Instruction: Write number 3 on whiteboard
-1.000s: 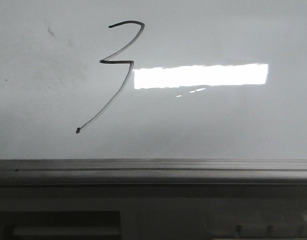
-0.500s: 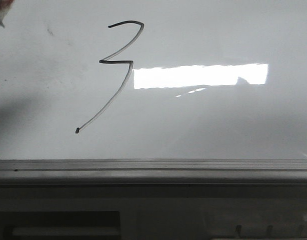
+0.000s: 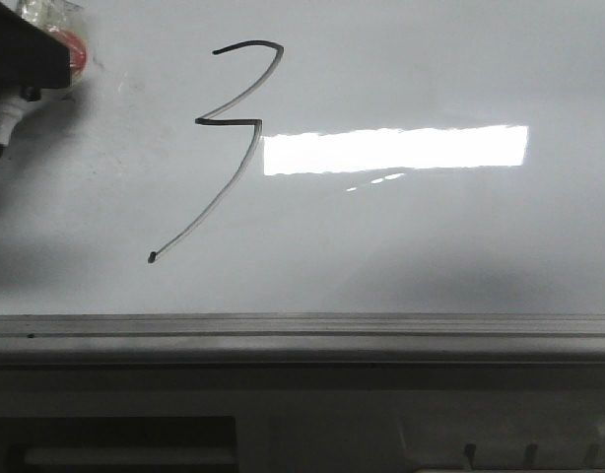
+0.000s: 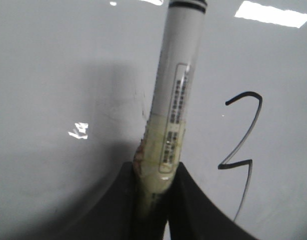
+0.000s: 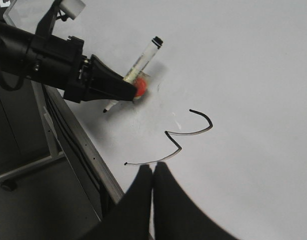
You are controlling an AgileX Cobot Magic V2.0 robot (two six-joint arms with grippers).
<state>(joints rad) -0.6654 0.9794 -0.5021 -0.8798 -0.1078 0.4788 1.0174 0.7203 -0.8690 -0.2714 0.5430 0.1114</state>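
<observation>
Glossy whiteboard, angular black number 3, left end effector clamping cylindrical marker, right end effector closed empty.

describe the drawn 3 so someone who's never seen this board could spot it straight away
Start with the whiteboard and find the bright rectangular glare across its middle. Touching the left end of that glare is the number 3, a thin black angular figure. Unlike the faint smudges nearby, it is one crisp line with a long slanting tail that ends in a dot.
</observation>
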